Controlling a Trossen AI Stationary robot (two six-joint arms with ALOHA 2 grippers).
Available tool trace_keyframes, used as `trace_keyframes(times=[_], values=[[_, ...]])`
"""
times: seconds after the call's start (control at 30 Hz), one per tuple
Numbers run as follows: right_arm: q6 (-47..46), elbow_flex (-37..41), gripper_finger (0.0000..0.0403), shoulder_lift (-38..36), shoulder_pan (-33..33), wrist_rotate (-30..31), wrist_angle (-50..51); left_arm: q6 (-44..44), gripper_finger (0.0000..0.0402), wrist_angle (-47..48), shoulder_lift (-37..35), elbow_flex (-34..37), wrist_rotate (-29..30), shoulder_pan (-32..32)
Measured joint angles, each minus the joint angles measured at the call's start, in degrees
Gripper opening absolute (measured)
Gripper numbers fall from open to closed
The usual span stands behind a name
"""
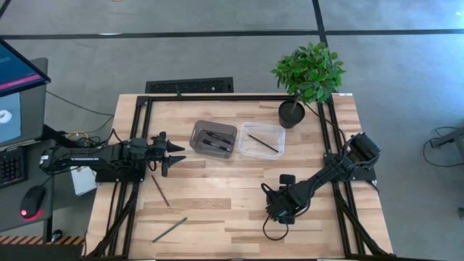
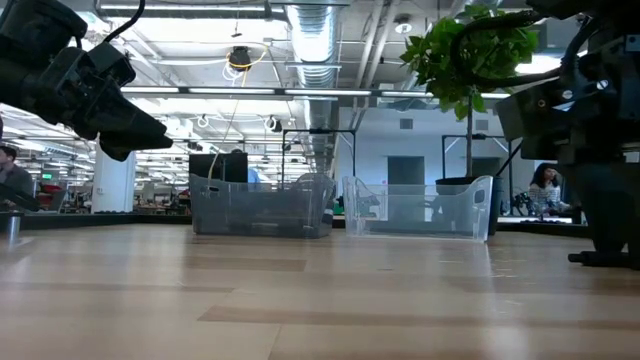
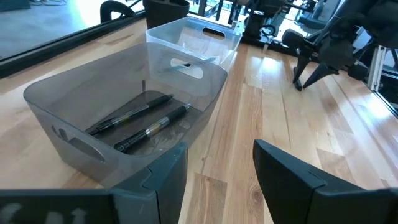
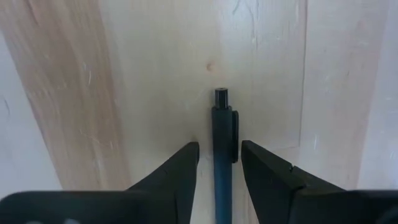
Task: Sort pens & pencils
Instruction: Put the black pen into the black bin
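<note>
At frame left in the high view I hold the left gripper (image 1: 176, 154) spread and empty beside the grey bin (image 1: 197, 130), which contains two pens (image 3: 146, 120). At lower right, the right gripper (image 4: 219, 163) straddles a dark pen (image 4: 222, 155) lying flat on the wooden table (image 1: 217, 203), fingers spread either side, not yet pinching. I judge the pen light, stiff and slippery; grasp mid-barrel near the clip.

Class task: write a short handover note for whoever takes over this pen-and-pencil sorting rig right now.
Left gripper: open, empty, beside the grey tray.
Right gripper: open, down at the table, fingers either side of a pen, not yet closed.
Done: two pens in the grey tray; one pencil in the clear tray.
Left: grasp and bin that pen; two sticks, probably pencils, lie on the table's front left.
</note>
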State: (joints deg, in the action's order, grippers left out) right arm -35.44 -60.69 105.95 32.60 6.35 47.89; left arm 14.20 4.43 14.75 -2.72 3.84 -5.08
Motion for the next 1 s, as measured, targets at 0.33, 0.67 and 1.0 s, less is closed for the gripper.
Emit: trace_keyframes(times=[0.33,0.67,1.0], values=[[-0.02,-0.02,0.0084,0.04,0.02,-0.31,-0.54,0.00,0.0174,0.00,-0.01,0.00,0.02,0.00],[-0.07,-0.02,0.0077,0.02,0.02,0.35,-0.52,0.00,0.0174,0.00,0.02,0.00,0.02,0.00],[-0.59,-3.58,0.0075,0.53,-0.29,2.24,1.78,-0.11,0.0174,0.00,0.00,0.00,0.02,0.00]])
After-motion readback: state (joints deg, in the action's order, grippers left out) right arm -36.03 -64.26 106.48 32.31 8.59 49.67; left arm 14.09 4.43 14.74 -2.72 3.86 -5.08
